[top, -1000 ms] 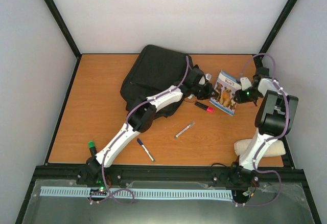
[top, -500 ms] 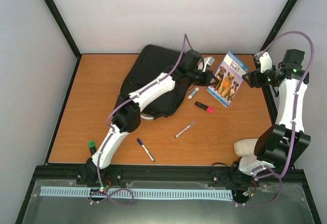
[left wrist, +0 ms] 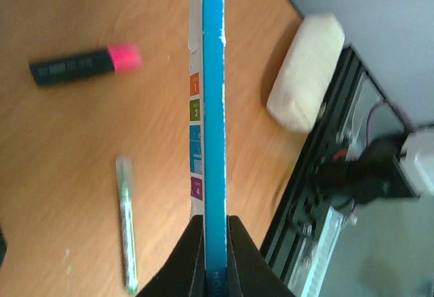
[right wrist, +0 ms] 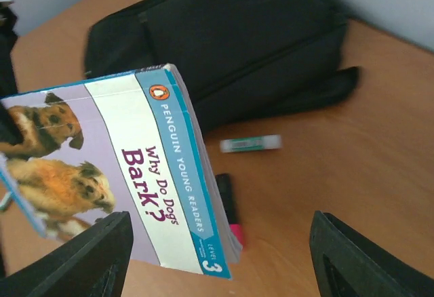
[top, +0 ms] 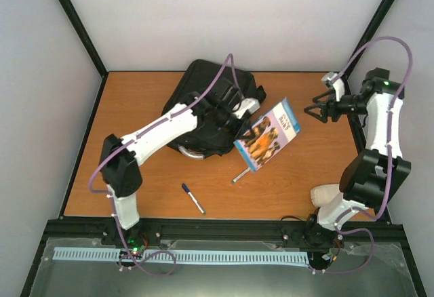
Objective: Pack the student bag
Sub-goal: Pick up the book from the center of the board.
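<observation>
The student bag (top: 207,97), a black backpack, lies at the back middle of the table; the right wrist view shows it (right wrist: 224,39) beyond the book. My left gripper (top: 245,122) is shut on a blue dog-cover book (top: 268,134) and holds it in the air just right of the bag. In the left wrist view the book (left wrist: 213,107) stands edge-on, pinched between the jaws (left wrist: 215,243). My right gripper (top: 319,110) hangs open near the right edge, apart from the book (right wrist: 122,175), with nothing between its fingers (right wrist: 102,256).
A pink-capped black highlighter (left wrist: 85,63) and a green-and-white stick (left wrist: 125,222) lie on the wood below the book. A silver pen (top: 241,173) and a blue-capped pen (top: 193,199) lie nearer the front. A beige pouch (top: 325,194) sits by the right arm's base.
The right gripper opened, let go of the book and rose. The left gripper carried the book left and toward the front, beside the bag.
</observation>
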You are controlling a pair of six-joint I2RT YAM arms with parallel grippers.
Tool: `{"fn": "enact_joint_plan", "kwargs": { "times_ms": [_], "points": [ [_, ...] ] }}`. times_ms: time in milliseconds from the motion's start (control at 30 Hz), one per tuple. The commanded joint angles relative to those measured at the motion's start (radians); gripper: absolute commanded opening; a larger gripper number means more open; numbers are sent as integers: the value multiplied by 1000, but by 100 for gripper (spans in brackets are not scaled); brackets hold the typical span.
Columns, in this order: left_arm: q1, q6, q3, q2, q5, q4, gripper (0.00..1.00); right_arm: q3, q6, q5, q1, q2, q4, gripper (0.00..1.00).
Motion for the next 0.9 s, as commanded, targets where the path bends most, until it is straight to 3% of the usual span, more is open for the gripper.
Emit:
{"fn": "enact_joint_plan", "kwargs": {
  "times_ms": [0,233,400,500,633,667,767,867],
  "points": [
    [13,165,-162,-182,24,-47,1,-13,-245,-126,108,45,-232,74],
    [68,214,-400,-372,126,4,1,-184,-315,-206,335,-17,-209,75],
    [80,241,-495,-483,202,45,1,-224,-281,-237,405,-3,-172,73],
    [89,255,-540,-530,206,71,1,-235,-338,-250,439,22,-225,58],
    [104,293,-571,-558,203,65,1,-246,-338,-265,455,23,-234,28],
    [105,310,-573,-556,211,50,4,-246,-336,-268,455,20,-233,22],
    [105,365,-562,-527,224,-27,29,-237,-342,-274,457,9,-233,8],
    [105,373,-576,-507,219,-35,44,-202,-331,-279,458,12,-232,3]
  ]
}}
